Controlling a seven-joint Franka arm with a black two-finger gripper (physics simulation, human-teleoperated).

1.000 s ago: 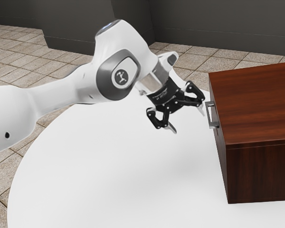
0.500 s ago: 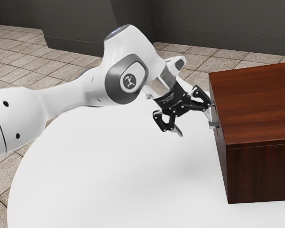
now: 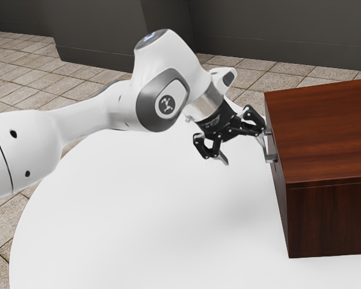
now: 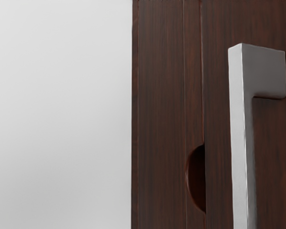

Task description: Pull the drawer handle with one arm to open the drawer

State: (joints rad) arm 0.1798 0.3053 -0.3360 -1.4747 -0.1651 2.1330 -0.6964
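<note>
Facing one handle (image 3: 269, 149), one spread pincer (image 3: 243, 151)

Beige tiled floor (image 3: 42, 78), dark grey walls (image 3: 277, 30), round white table (image 3: 138, 229).

The white arm (image 3: 96, 123) stretches out behind the jaws; the black gripper (image 3: 243, 149) hangs tilted, fingers (image 3: 222, 158) spread wide.
</note>
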